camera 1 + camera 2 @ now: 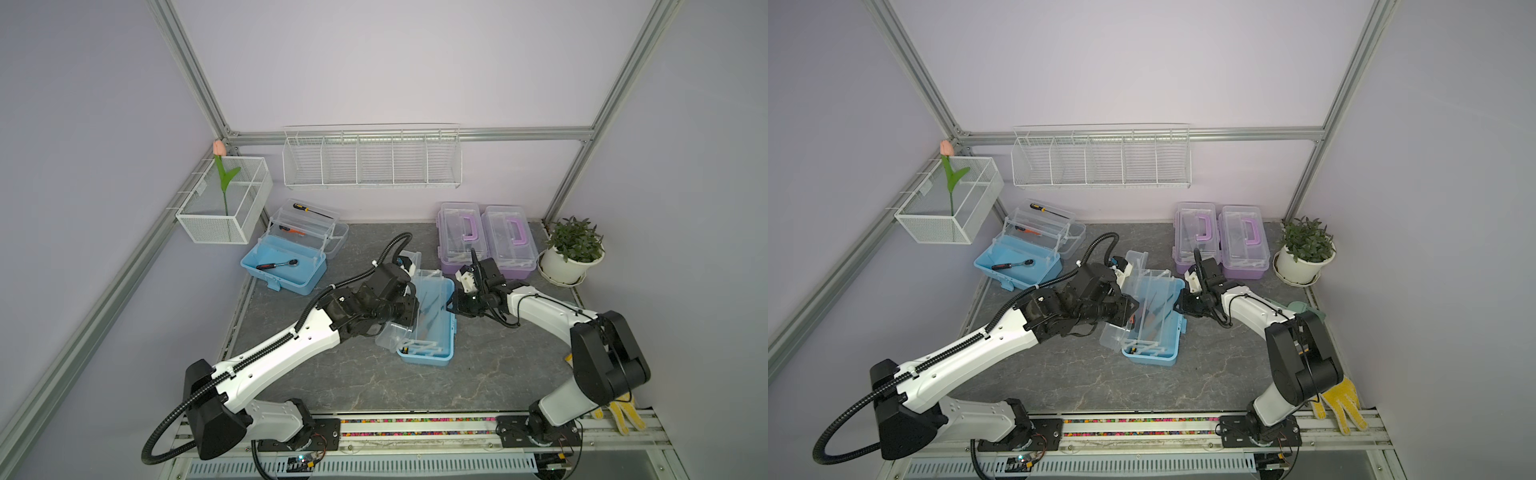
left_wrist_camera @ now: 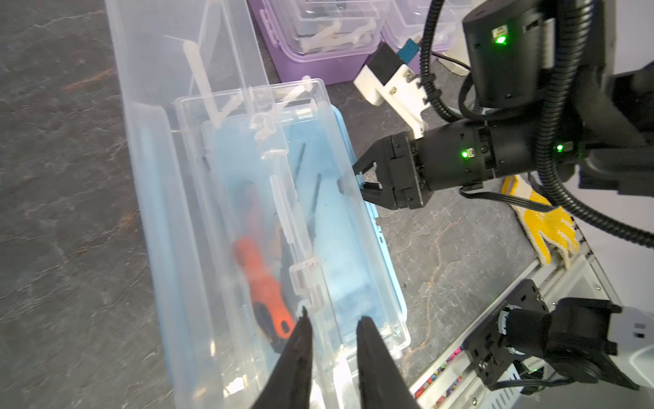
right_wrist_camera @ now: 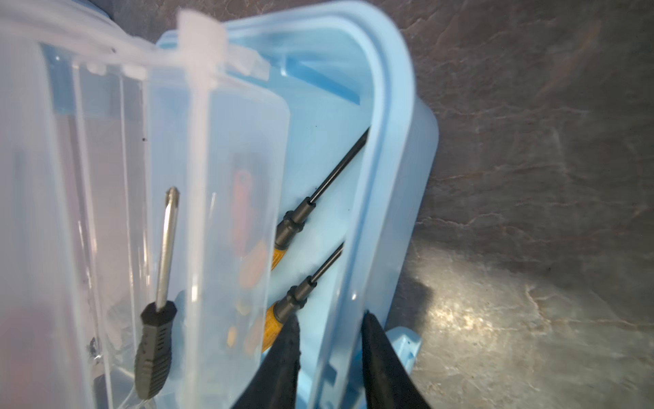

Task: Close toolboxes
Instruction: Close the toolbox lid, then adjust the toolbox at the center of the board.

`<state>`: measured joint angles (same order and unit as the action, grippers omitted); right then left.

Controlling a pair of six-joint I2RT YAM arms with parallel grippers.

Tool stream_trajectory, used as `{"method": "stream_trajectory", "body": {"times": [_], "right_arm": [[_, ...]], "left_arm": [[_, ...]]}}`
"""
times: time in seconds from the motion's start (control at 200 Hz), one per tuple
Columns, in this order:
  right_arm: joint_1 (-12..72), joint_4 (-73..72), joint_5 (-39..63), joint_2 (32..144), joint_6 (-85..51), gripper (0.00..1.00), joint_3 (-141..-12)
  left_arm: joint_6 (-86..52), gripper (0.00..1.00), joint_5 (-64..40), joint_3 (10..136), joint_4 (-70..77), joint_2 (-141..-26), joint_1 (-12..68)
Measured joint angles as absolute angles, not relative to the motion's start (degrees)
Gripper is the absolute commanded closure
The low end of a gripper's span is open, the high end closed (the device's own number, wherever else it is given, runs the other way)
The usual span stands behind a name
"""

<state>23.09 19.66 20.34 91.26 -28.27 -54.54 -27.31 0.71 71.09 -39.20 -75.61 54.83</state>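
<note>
Toolboxes, then: how many do you count shut?

Two, I'd say. The inner purple toolbox (image 1: pixel 453 249) and the outer purple toolbox (image 1: pixel 509 257) sit side by side at the back of the desk (image 1: pixel 478 386), lids down and handles flat. The outer one is just beside a potted plant (image 1: pixel 575 245). Whether their latches are snapped, I can't tell from here.

And the blue ones?

Both open. The middle blue toolbox (image 1: pixel 424 360) lies between the two arms. Its clear trays (image 2: pixel 247 124) look folded in over the base, but the clear lid (image 2: pixel 141 177) hangs out on the left arm's side. The far blue toolbox (image 1: pixel 299 276) looks untouched, trays fanned out, tools lying in the trays and the base.

What are the arms holding?

Nothing firmly, as far as I can see. The left pincer (image 2: pixel 332 317) stands partly open with nothing between its tips. The right pincer (image 3: pixel 331 315) is partly open too, one tip either side of the blue rim, not pinching it.

Roughly halfway, then. Any room to work?

Plenty of bare desk in front of the middle blue toolbox. Behind is tighter: the right wrist is near the purple ones, and the lid has to swing across where the left arm hangs. The far blue one looks awkward, I think. It sits at the desk's left edge, below the side wire basket (image 1: pixel 220 228) and near the back wall.
</note>
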Motion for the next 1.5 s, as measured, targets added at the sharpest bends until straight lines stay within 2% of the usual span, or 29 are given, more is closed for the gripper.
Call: {"method": "stream_trajectory", "body": {"times": [0.285,1.15,1.175,1.214,1.274,1.389,1.499], "right_arm": [[21.7,22.5,20.6,90.8,-26.7,0.54,-54.8],[16.6,28.9,17.0,78.3,-24.7,0.53,-52.2],[16.4,29.1,16.9,78.0,-24.6,0.53,-52.1],[16.1,29.3,16.8,77.7,-24.4,0.47,-52.0],[15.6,29.5,16.7,77.1,-24.0,0.38,-51.8],[14.8,29.1,16.7,75.6,-23.3,0.25,-50.6],[14.7,29.1,16.9,73.9,-23.1,0.24,-48.1]], "left_arm": [[-28.2,0.67,-1.5,71.1,-38.6,-75.7,55.0],[-28.5,0.64,-5.4,77.5,-36.1,-87.3,60.6],[-28.5,0.64,-5.1,77.6,-36.2,-87.4,60.7],[-28.4,0.64,-4.6,77.7,-36.6,-87.4,60.8],[-28.4,0.6,-3.1,78.0,-37.4,-87.2,60.8],[-28.6,0.36,1.4,78.0,-38.8,-87.0,60.5],[-28.4,0.17,5.1,78.0,-40.0,-87.2,58.9]]}}
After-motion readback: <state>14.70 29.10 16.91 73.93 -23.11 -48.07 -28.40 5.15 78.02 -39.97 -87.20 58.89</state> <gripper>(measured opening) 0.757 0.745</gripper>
